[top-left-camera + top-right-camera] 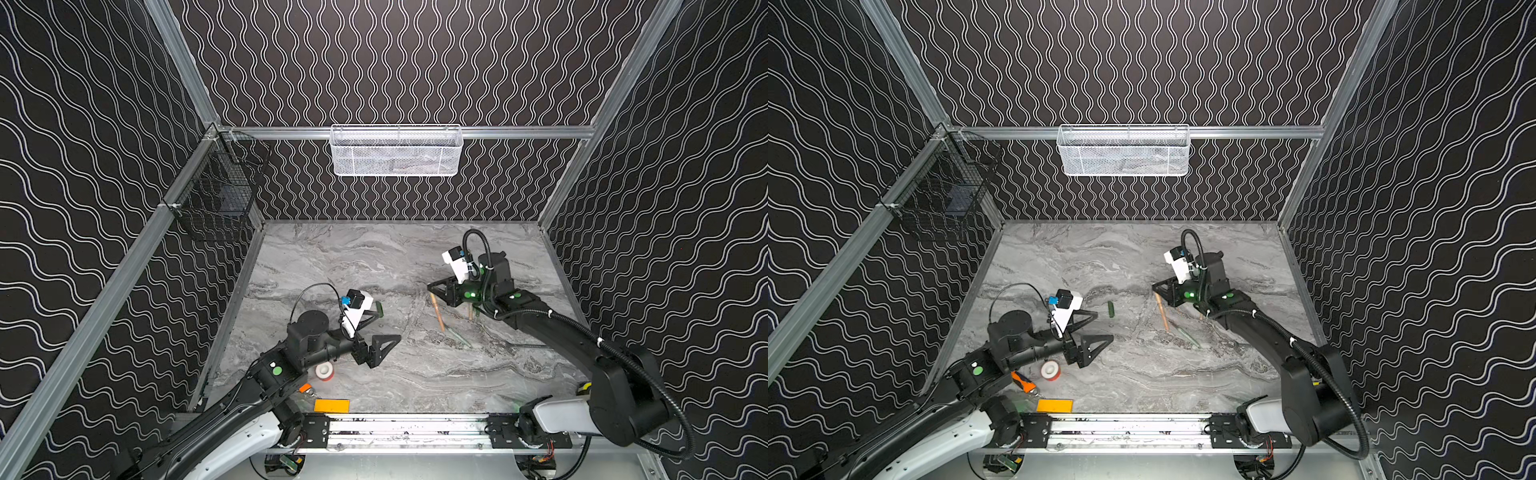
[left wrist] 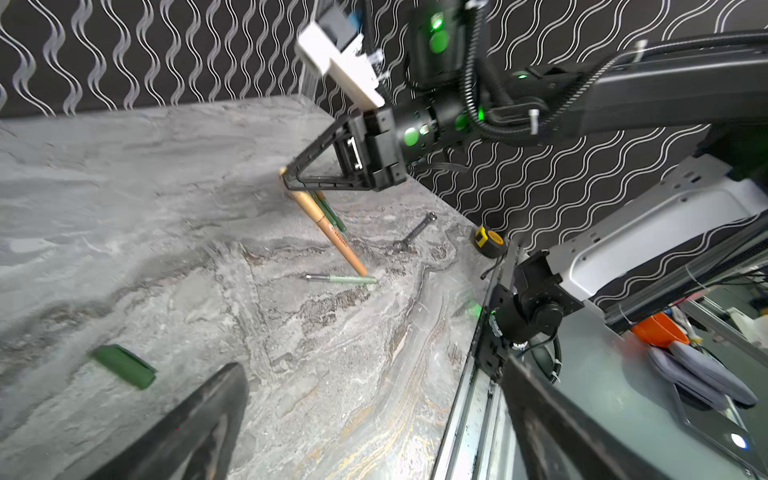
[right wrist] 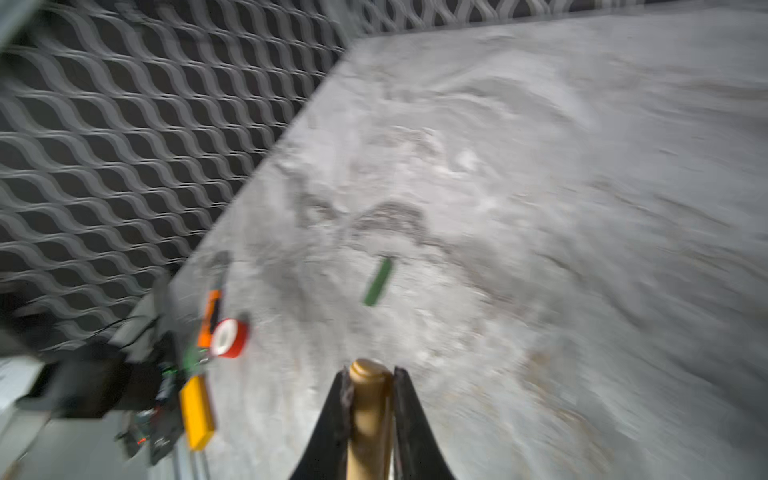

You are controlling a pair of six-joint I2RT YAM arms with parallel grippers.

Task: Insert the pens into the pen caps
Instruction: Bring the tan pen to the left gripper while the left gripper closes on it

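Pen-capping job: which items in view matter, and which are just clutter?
Job: tan pen in the right gripper; darker green pen beside it; pale green pen; dark green cap.
Lying about: wrench; tape measure; red tape roll; orange-handled tool; yellow block.

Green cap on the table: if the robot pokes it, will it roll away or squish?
The green cap looks like a short tube lying on its side on the smooth table, so a sideways poke would probably roll it. It has a straight, crisp shape, so it's likely stiff, not squishy. Being so small, it's probably light.
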